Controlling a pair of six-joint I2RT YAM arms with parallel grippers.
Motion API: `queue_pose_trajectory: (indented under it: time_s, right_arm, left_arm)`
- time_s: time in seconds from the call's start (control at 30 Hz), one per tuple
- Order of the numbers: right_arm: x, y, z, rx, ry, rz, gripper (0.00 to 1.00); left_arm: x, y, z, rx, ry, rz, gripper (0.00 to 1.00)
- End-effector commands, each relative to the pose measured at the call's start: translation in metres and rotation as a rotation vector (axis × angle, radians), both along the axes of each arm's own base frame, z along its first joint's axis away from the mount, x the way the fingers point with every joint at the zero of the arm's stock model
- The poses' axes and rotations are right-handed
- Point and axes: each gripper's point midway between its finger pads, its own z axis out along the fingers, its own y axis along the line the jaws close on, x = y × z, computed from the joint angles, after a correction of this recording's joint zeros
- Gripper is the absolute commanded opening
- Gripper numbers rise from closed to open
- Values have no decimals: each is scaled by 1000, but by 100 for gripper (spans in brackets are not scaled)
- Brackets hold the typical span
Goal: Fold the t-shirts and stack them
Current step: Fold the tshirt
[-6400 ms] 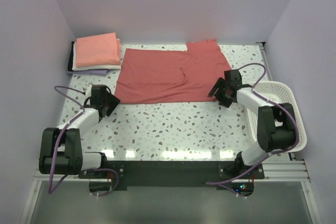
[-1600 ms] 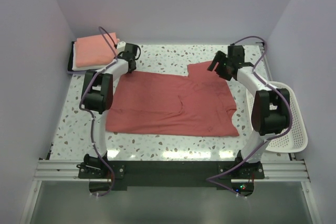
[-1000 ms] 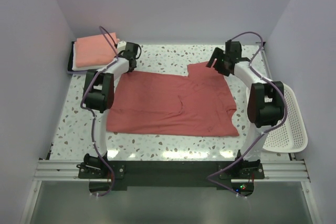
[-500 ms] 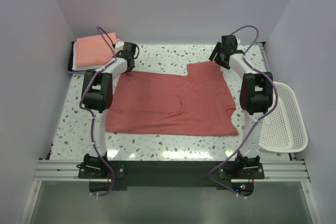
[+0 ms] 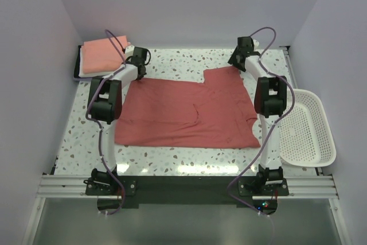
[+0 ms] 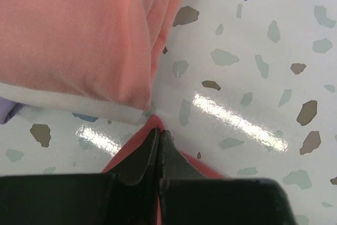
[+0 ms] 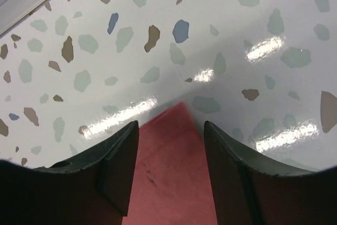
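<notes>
Left gripper (image 6: pixel 158 136) is clamped shut on the far left corner of the red tee (image 5: pixel 183 107), with cloth showing at its tips and on both sides of them. That corner sits just beside the stack (image 5: pixel 102 57) of folded tees, salmon on top, at the far left of the table (image 5: pixel 189 150). The red tee lies spread flat mid-table, and its far right part steps out farther back than the rest. Right gripper (image 7: pixel 169 129) is down at that far right corner with its jaws apart, one on each side of the pointed tip, not closed on it yet.

The step in hand looks like taking both far corners to fold the far edge toward the near one. To do it well, the right gripper should close over more than the very tip. So little cloth lies between the jaws that it could slip out on the lift. Both corners should then rise together and travel at the same pace, with the far edge taut so the fold line runs straight. The left side needs care near the stack: lift before moving, or the salmon tee may get dragged. The basket (image 5: pixel 307 133) at the right is well apart and no concern.
</notes>
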Motion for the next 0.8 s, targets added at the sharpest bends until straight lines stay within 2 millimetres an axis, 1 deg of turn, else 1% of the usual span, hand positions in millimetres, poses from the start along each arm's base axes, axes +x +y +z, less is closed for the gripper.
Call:
queue_pose_trajectory:
  time_s: [0.0, 0.13, 0.17, 0.23, 0.27, 0.3, 0.33, 0.37, 0.4, 0.47, 0.6, 0.63, 0.7, 0.73, 0.77]
  right_arm:
    - [11, -2, 13, 6, -23, -17, 55]
    - [10, 3, 8, 39, -16, -5, 45]
    - [10, 5, 9, 45, -19, -2, 38]
    - [6, 7, 5, 55, -9, 6, 32]
    - [5, 8, 5, 58, -8, 7, 26]
    - [4, 7, 9, 58, -12, 4, 22]
    - [0, 7, 6, 56, -2, 6, 17]
    - [-1, 7, 7, 55, -1, 8, 11]
    - [-1, 6, 11, 54, -7, 7, 8]
    - [-3, 6, 14, 51, -5, 8, 1]
    - [-1, 7, 37, 72, -35, 16, 0]
    - [0, 7, 50, 76, -59, 19, 0]
    - [1, 7, 67, 75, -87, 18, 0]
    - [-1, 6, 84, 71, -112, 16, 0]
    - [-1, 4, 91, 69, -124, 11, 0]
  left_arm:
    - [9, 6, 31, -1, -74, -8, 0]
    - [12, 6, 33, -9, -82, -13, 0]
    - [13, 6, 33, -10, -86, -15, 0]
    - [14, 5, 35, -14, -90, -20, 0]
    - [14, 4, 35, -15, -93, -22, 0]
    - [14, 5, 34, -14, -90, -20, 0]
    - [15, 5, 35, -15, -94, -20, 0]
    - [16, 5, 35, -14, -94, -25, 0]
    - [16, 5, 35, -15, -94, -25, 0]
    - [17, 6, 35, -15, -93, -25, 0]
    - [19, 8, 38, -11, -102, -24, 0]
    - [19, 8, 39, -8, -101, -24, 0]
    - [20, 9, 39, -4, -102, -26, 0]
    - [20, 10, 40, -4, -104, -24, 0]
    - [20, 9, 40, -6, -106, -24, 0]
